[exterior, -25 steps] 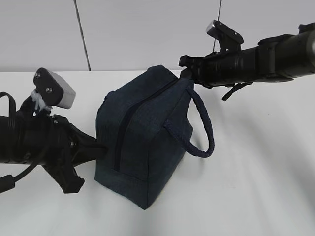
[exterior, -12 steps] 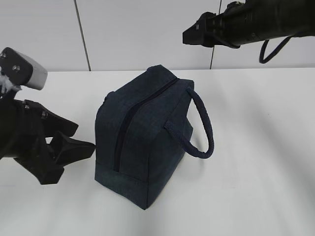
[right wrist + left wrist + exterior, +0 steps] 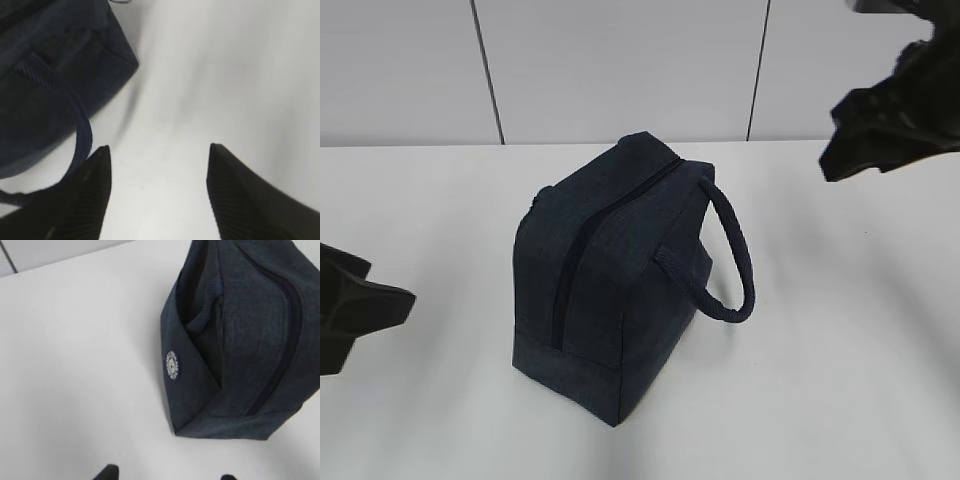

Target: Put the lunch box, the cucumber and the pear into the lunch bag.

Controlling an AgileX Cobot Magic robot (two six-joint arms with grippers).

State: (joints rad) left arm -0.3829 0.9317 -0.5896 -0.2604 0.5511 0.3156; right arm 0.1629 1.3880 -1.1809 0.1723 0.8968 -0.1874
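The dark navy lunch bag stands upright in the middle of the white table, and its top zipper looks shut. Its rope handle loops out to the right. My left gripper is at the left edge, well clear of the bag. In the left wrist view only its two fingertips show, open over bare table, with the bag ahead. My right gripper hangs high at the right, open and empty, with the bag's handle beside its left finger. The lunch box, the cucumber and the pear are out of view.
The white table stretches all round the bag. A grey panelled wall stands behind it. A small round white logo marks the bag's end panel.
Both grippers have let go of the bag's ends and opened. The left arm has drawn back to the left edge. The right arm has risen and swung away to the right.
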